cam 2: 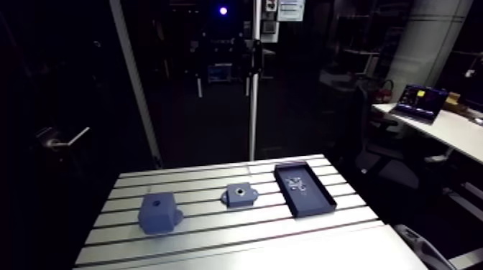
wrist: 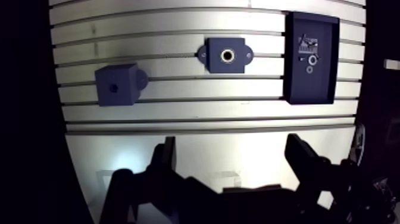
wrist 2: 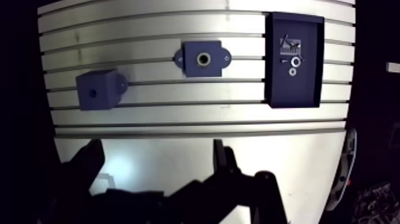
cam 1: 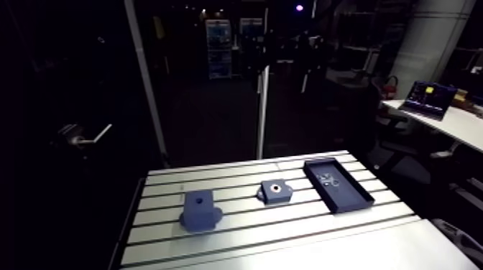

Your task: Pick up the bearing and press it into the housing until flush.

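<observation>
A flat blue housing (wrist: 227, 55) with two ears lies on the slotted table (wrist: 178, 113), well ahead of my gripper; a bright ring shows in its bore. Beside it stands a blue block (wrist: 116, 85) with a small hole in its face and a round boss on one side. On the housing's other side, a dark blue tray (wrist: 311, 89) holds small metal parts, among them a shiny ring (wrist: 312, 59) that may be the bearing. My gripper (wrist: 232, 143) hangs above the smooth near strip of the table, open, with nothing between its fingers. I cannot make it out in the arm view.
In the arm view the block (cam 1: 198, 210), the housing (cam 1: 275, 191) and the tray (cam 1: 338, 185) sit in a row across the table. The table's edges drop off into darkness on both sides.
</observation>
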